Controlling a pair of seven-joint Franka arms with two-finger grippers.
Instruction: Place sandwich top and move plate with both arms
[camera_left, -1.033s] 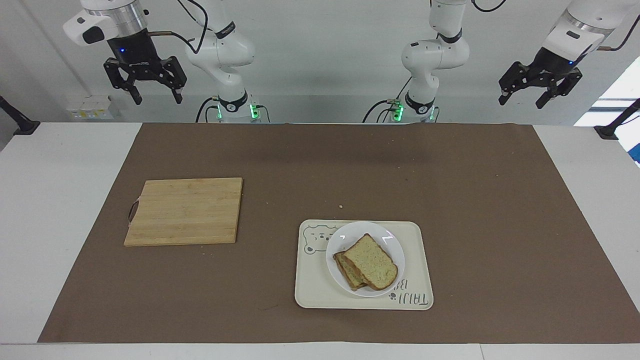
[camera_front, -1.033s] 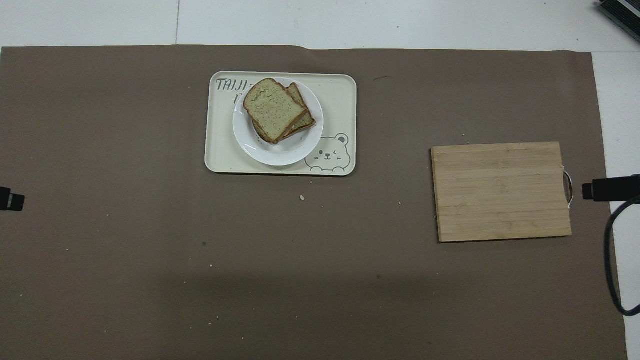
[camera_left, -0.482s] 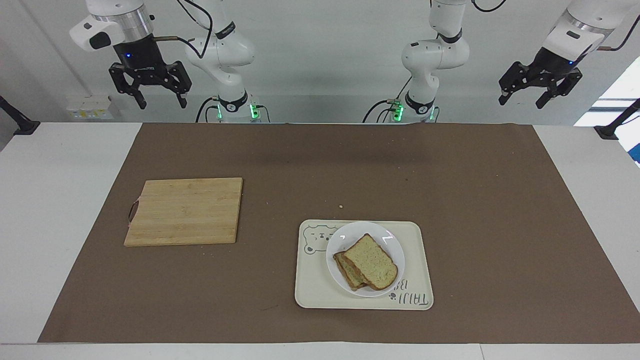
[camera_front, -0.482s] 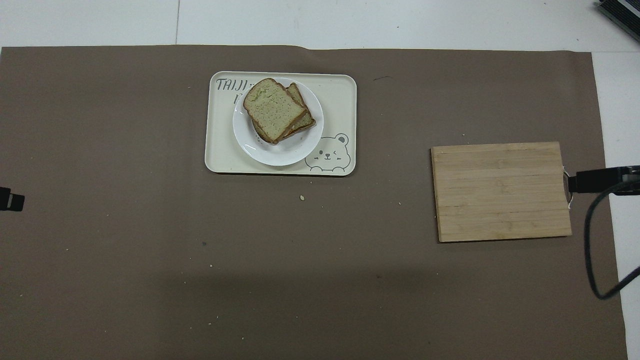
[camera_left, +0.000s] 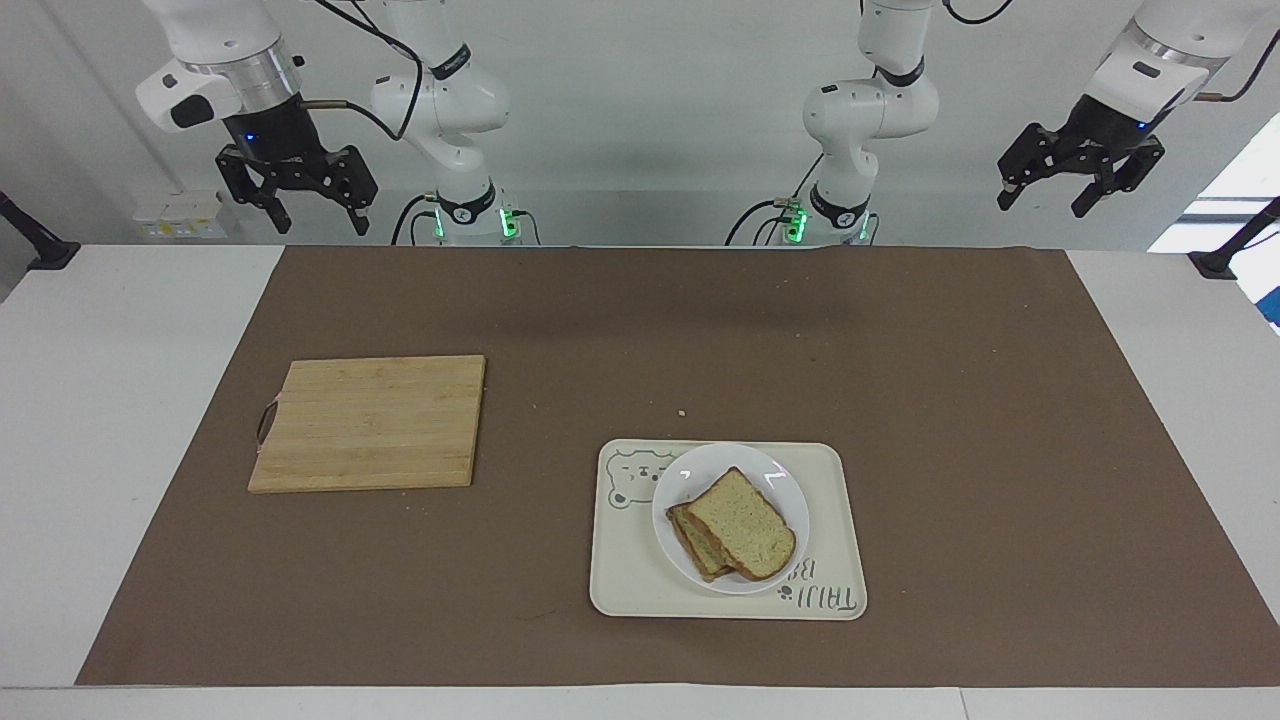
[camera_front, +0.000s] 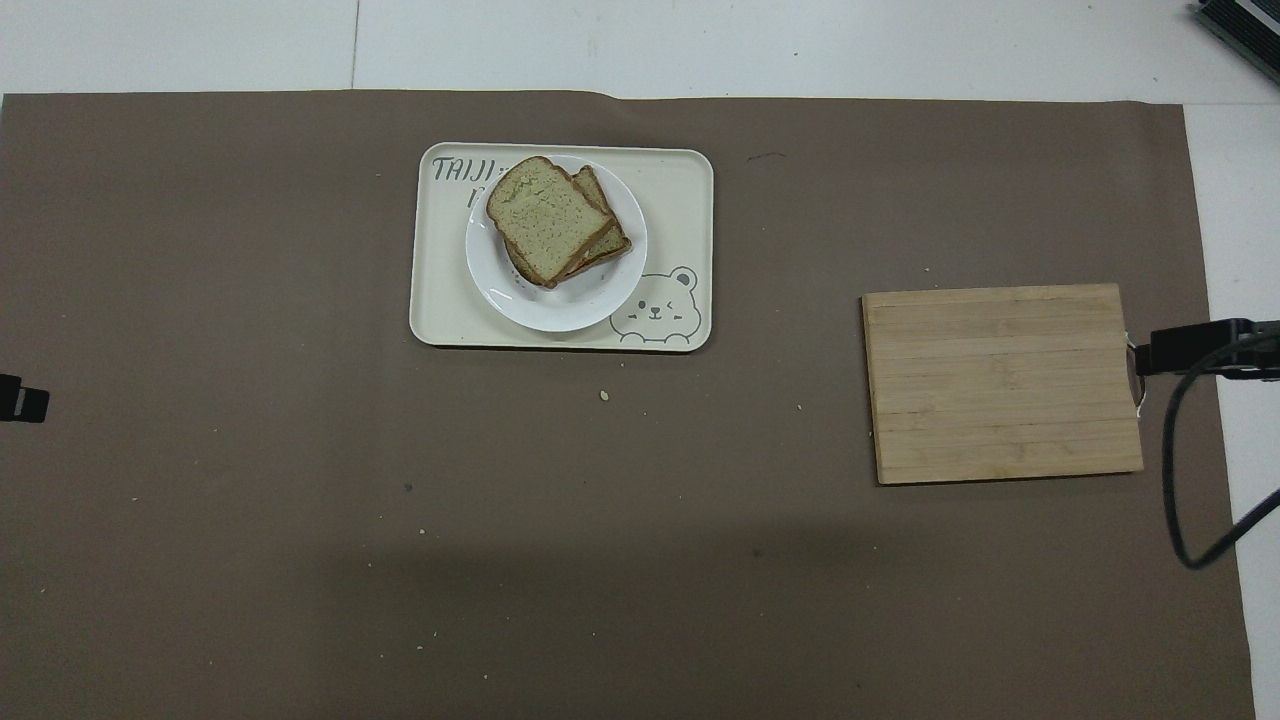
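Brown mat (camera_left: 900, 400): sandwich top (camera_left: 745, 522) hides filling on plate (camera_left: 690, 470); both grippers' fingers apart, empty.

Both arms are glossy white with rounded, jointed housings and dark grey rings at the joints. Black cables loop along each arm, and green lights glow at both bases. Each wrist carries a silver band above a black end effector: the right end effector (camera_left: 312, 211), the left end effector (camera_left: 1049, 199), each with a small blue light.
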